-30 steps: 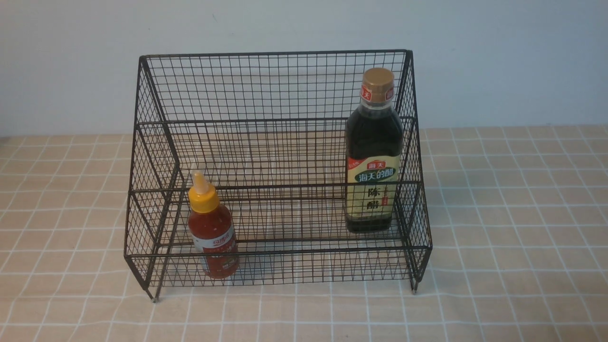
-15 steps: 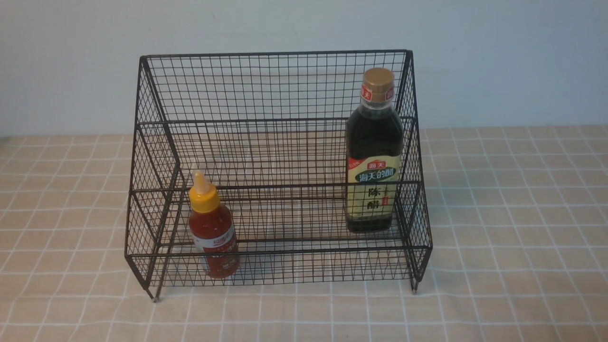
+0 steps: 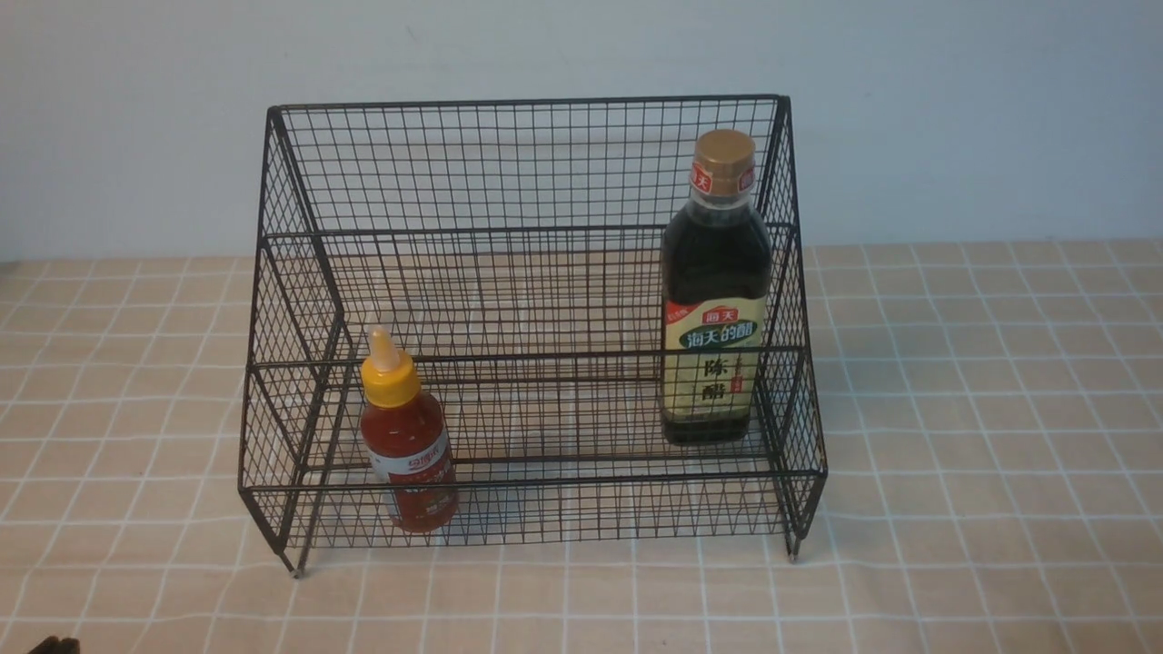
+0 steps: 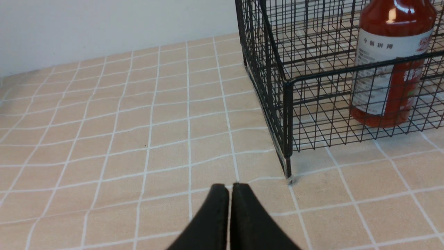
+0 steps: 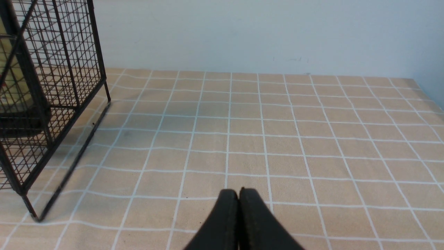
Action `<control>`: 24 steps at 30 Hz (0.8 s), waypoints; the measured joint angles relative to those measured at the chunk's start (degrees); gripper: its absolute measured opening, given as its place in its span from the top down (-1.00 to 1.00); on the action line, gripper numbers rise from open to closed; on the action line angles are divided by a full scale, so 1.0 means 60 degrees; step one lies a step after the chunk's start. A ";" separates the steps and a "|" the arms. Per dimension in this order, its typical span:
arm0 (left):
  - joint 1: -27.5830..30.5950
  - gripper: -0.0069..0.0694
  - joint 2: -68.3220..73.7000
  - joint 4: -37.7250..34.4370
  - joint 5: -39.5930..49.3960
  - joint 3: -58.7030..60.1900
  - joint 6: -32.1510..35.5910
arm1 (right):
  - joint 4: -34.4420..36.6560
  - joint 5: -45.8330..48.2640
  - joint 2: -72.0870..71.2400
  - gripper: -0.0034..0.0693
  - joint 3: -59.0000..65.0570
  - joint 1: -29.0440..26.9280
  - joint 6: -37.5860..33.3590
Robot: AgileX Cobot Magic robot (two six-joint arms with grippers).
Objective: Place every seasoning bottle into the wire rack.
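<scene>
The black wire rack (image 3: 527,163) stands mid-table on the checked cloth. The tall dark vinegar bottle (image 3: 715,272) with a gold cap is upright on the rack's upper tier at the right. The small red sauce bottle (image 3: 406,436) with a yellow nozzle cap is upright in the lower front tier at the left. My left gripper (image 4: 230,187) is shut and empty, low over the cloth just short of the rack's front left foot (image 4: 289,178), with the red bottle (image 4: 388,69) behind the mesh. My right gripper (image 5: 238,192) is shut and empty over bare cloth beside the rack's right side (image 5: 52,69).
The beige checked tablecloth (image 3: 981,454) covers the table, and a pale wall (image 3: 954,109) rises close behind the rack. A dark tip (image 3: 53,646) shows at the bottom left corner of the front view. The table's far right edge (image 5: 421,86) shows in the right wrist view.
A dark tip has come into the bottom left corner of the front view. The rack and both bottles have not moved.
</scene>
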 joint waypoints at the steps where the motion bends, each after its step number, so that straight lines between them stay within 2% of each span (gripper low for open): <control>1: 0.0000 0.84 0.0000 0.0000 0.0000 0.0000 0.0000 | 0.0000 0.0000 0.0000 0.94 0.0000 0.0000 0.0000; 24: 0.0471 0.84 -0.0008 0.0049 0.0171 0.0000 0.0029 | 0.0000 0.0000 0.0000 0.94 0.0000 0.0000 0.0000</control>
